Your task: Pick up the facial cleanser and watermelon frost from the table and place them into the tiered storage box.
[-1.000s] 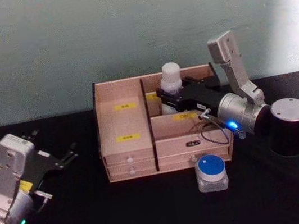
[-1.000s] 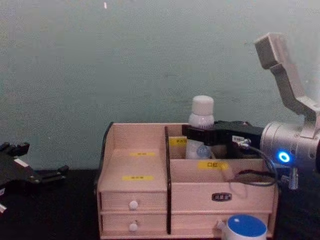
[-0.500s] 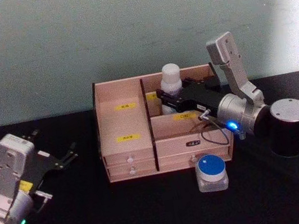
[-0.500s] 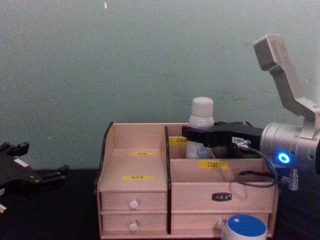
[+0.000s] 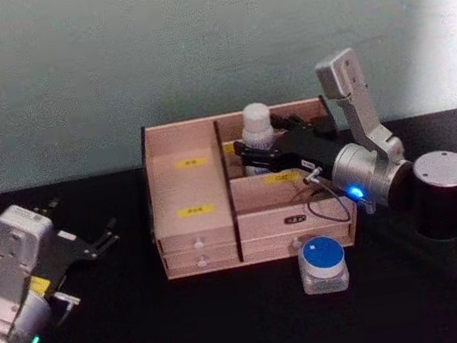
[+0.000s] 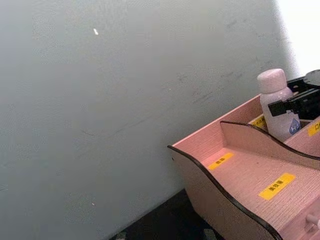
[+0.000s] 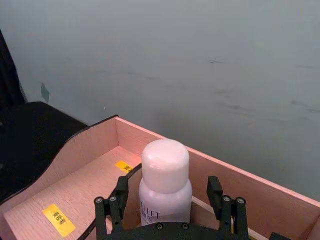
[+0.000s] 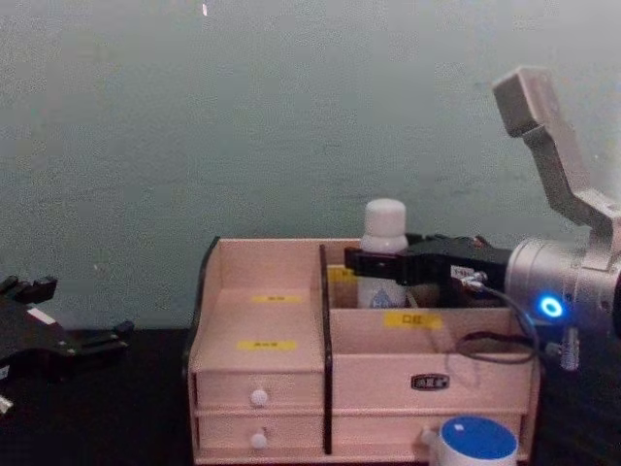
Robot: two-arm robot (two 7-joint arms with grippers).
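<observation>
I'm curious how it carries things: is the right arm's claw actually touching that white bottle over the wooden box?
Cannot tell. In the right wrist view the right gripper has its jaws on either side of the facial cleanser, with slim gaps showing; lower down, contact is hidden.

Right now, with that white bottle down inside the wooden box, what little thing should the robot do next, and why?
Probably move the open right gripper clear of the bottle. Its fingers sit on either side of the facial cleanser, which stands upright in the back right compartment of the tiered storage box. Then it can go for the watermelon frost, which sits on the table in front of the box. The left gripper rests off to the left.
</observation>
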